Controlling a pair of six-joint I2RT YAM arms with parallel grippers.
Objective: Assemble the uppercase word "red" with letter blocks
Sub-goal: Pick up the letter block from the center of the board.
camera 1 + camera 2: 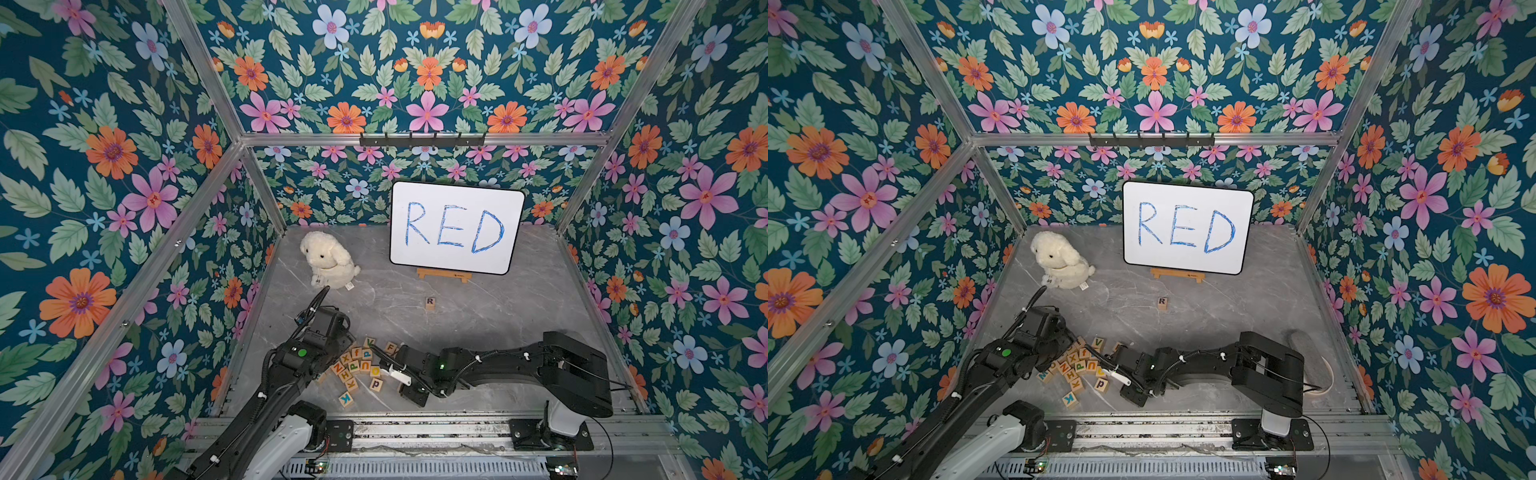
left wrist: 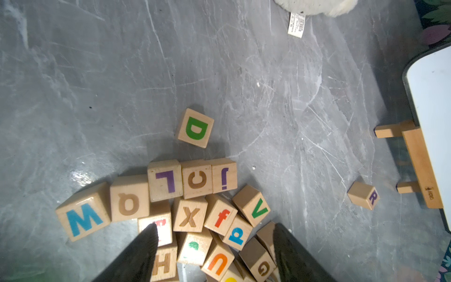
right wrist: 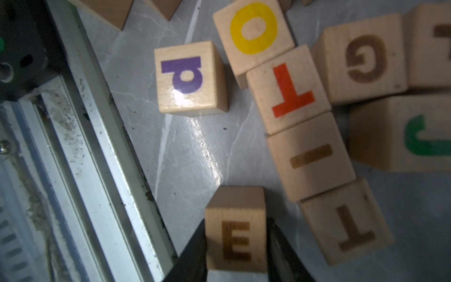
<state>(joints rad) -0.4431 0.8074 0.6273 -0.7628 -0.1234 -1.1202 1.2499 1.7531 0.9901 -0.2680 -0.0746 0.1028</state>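
Observation:
Standing alone in front of the whiteboard is the dark purple R block (image 1: 430, 302) (image 1: 1162, 303) (image 2: 363, 195). The green D block (image 2: 196, 128) lies just beyond the pile of letter blocks (image 1: 357, 365). My right gripper (image 3: 236, 221) is shut on a block that shows a brown E (image 3: 236, 241), its fingers pressed against two opposite sides, low over the table at the pile's near right edge. Above the pile's left part my left gripper (image 2: 214, 227) is open and holds nothing; x, f, U and H blocks lie below it.
A white plush lamb (image 1: 328, 262) sits back left. The whiteboard (image 1: 455, 228) with blue RED rests on a small wooden easel (image 1: 442, 274). A purple lowercase p block (image 3: 190, 75) lies near the front aluminium rail (image 1: 415, 428). Floral walls enclose three sides.

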